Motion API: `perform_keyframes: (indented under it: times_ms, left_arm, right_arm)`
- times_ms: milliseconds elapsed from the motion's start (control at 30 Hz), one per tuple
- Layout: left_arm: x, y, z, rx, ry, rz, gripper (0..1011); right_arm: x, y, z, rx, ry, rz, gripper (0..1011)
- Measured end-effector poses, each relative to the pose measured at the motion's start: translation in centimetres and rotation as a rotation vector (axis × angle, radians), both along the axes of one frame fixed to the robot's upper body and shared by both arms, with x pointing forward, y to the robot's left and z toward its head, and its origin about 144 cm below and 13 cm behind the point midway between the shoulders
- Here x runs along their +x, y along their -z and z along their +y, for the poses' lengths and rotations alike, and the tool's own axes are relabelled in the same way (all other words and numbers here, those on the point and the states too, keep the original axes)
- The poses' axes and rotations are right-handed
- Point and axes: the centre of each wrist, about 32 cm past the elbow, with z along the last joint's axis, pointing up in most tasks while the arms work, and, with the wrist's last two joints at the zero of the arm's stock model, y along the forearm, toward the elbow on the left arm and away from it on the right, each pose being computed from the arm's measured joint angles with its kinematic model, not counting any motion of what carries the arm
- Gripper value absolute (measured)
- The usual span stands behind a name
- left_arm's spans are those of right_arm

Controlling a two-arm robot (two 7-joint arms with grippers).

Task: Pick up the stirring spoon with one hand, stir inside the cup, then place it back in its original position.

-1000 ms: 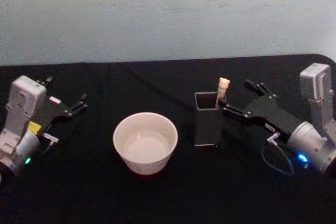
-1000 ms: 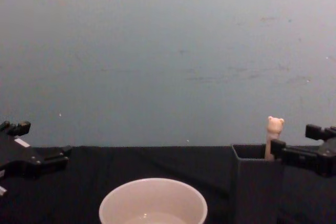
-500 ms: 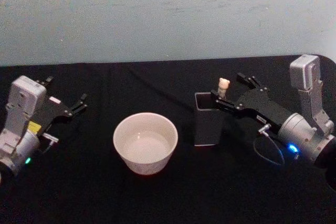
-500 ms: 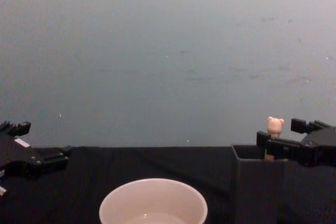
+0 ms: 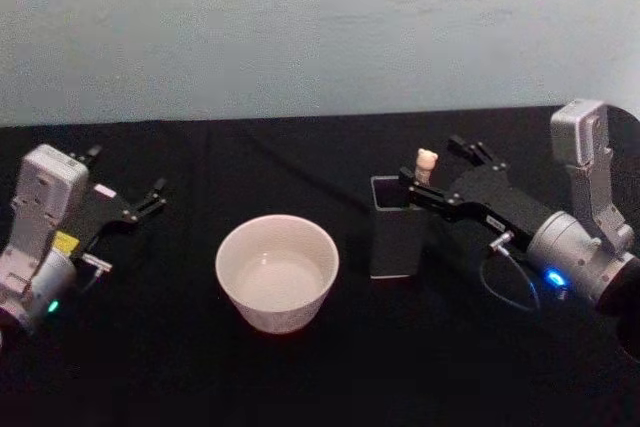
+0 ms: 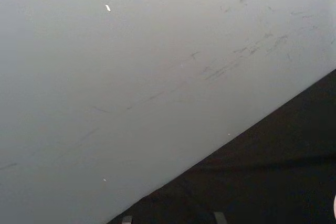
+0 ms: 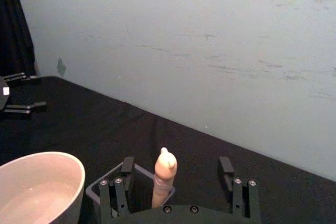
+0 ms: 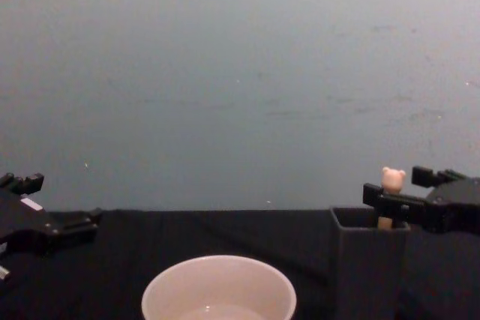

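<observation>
Entry: approach to grasp, nothing lifted yet.

Position: the stirring spoon [image 5: 425, 167] stands nearly upright in the dark grey square holder [image 5: 397, 242], at the corner nearest the right arm. Only its bear-head top and a short piece of pale beige handle show above the rim. The lower stem is hidden inside.

Right gripper [image 7: 176, 167]: fingers spread, one on each side of the handle. In the right wrist view I see a gap on both sides, the spoon sitting closer to one finger. No contact that I can make out.

Left gripper [image 5: 125, 171]: parked at the far left of the worktop [image 5: 450, 367], fingers spread, well apart from everything.

Cup [image 5: 275, 315]: wide, round, cream-white with a smooth rim, just beside the holder on its left. I cannot tell whether it holds liquid.

Handling judgement: the spoon looks slim, light and stiff, and the handle looks smooth, so probably slippery between flat fingers. Best hold is on the beige handle just under the bear head, which should act as a stop if the handle slides. A thin rod in a flat pinch may pivot, so close squarely. The holder is tall and narrow, so I would lift straight up to avoid dragging the stem on its rim and tipping it.

Surfaces: matte black cloth worktop, plain pale wall behind.
</observation>
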Motion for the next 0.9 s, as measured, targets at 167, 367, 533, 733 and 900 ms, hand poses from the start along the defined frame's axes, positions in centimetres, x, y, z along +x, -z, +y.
perform_keyframes:
  times_ms: [167, 367, 533, 733, 900]
  left_arm:
    - [0.00, 0.00, 0.00, 0.000, 0.000, 0.000, 1001]
    - [0.00, 0.00, 0.00, 0.000, 0.000, 0.000, 1001]
    - [0.00, 0.00, 0.00, 0.000, 0.000, 0.000, 1001]
    - [0.00, 0.00, 0.00, 0.000, 0.000, 0.000, 1001]
    - [0.00, 0.00, 0.00, 0.000, 0.000, 0.000, 1001]
  right_arm:
    - [-0.01, 0.01, 0.01, -0.001, 0.000, 0.000, 1000]
    - [-0.02, 0.02, 0.02, -0.001, 0.002, -0.002, 1000]
    - [-0.02, 0.01, 0.02, -0.002, 0.002, -0.003, 915]
    - [-0.03, 0.01, 0.03, -0.002, 0.001, -0.003, 747]
    - [-0.03, 0.02, 0.04, -0.002, 0.002, -0.004, 591]
